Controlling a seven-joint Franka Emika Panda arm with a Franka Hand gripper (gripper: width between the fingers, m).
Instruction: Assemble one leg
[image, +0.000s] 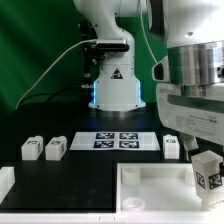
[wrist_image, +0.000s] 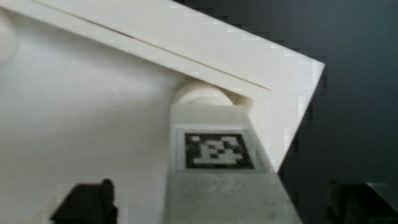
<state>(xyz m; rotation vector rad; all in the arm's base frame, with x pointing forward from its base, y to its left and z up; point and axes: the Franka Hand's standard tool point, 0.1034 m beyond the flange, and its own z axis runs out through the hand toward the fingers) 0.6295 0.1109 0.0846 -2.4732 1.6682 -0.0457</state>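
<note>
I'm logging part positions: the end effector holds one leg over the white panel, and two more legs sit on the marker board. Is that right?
Not quite. The end effector is open around a leg on the white panel, not holding it, and in the exterior view the two other legs sit on the dark table, to the exterior view's left of the marker board, not on it.

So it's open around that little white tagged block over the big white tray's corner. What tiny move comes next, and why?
Probably a short, straight lowering. The gripper is open around the small white tagged leg at the corner of the large white rimmed square panel, and the wrist view shows its tip meeting that corner, so it likely needs seating.
</note>
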